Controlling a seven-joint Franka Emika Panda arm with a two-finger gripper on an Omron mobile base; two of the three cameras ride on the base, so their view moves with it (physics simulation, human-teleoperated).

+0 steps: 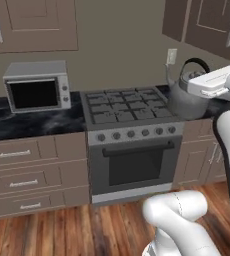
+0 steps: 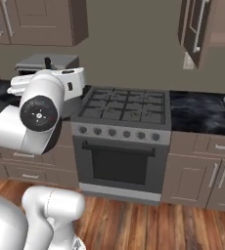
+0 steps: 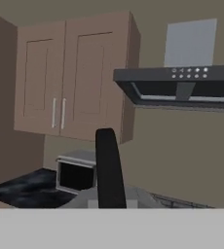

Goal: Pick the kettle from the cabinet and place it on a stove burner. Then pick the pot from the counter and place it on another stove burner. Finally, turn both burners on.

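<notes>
Jaws clamped shut on the kettle's [image 1: 187, 92] black arched handle [image 3: 109, 168]. From left: microwave [image 1: 37, 86] on the black counter [image 1: 32, 122], the stove burners [image 1: 124, 106] at centre, then the kettle hanging at 3 o'clock of the grates, off the range's right edge.

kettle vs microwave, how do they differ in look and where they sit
The kettle is rounded grey metal with a curved spout and tall black arched handle; the microwave is a boxy grey case with a dark glass door. The kettle is right of the stove, by the robot's hand; the microwave stands on the counter to its left. Both are grey.
</notes>
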